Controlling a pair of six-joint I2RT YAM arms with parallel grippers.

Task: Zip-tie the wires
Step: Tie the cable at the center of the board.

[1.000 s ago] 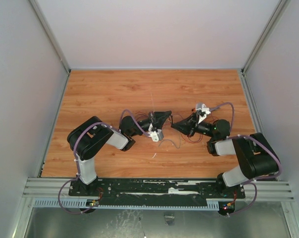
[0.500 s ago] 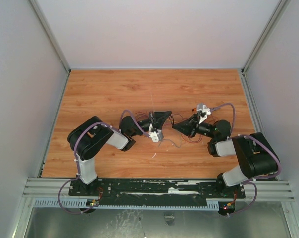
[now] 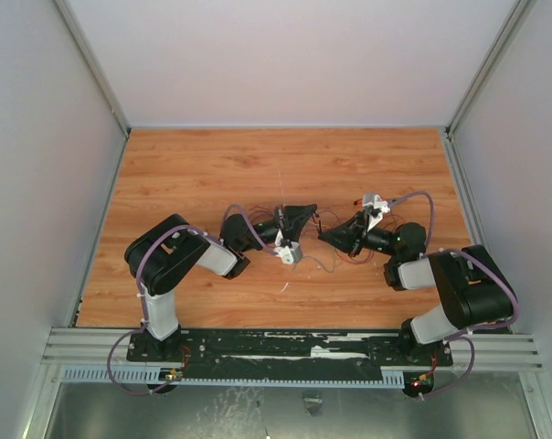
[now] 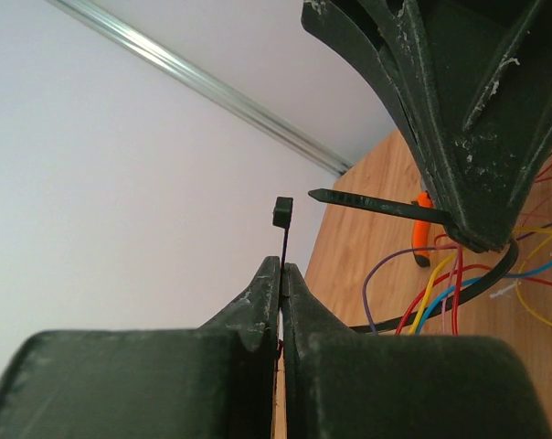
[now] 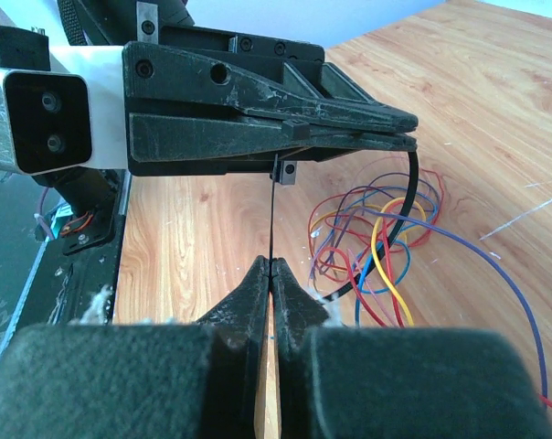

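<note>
The wires [image 5: 376, 229], a loose tangle of red, yellow, blue and purple strands, lie on the wooden table [image 3: 194, 165] between the two arms. The black zip tie [image 5: 411, 197] curves through the tangle. My left gripper [image 4: 282, 265] is shut on the strip just below its small square head [image 4: 282, 212]. My right gripper [image 5: 270, 262] is shut on the tail, which rises edge-on toward the head [image 5: 285, 170]. In the left wrist view the tail's tip [image 4: 320, 195] points at the head, a short gap away. From above, the left gripper [image 3: 310, 211] and right gripper [image 3: 323, 234] nearly meet over the wires [image 3: 340, 254].
Orange-handled pliers [image 4: 422, 233] lie on the wood behind the wires. A small pale scrap [image 3: 282, 286] sits near the front of the table. Grey walls and a metal frame [image 3: 100, 82] enclose the table on three sides.
Both grippers keep their hold on the zip tie. The right gripper has edged slightly to the right and the left wrist has shifted a little; the wires lie as before.
</note>
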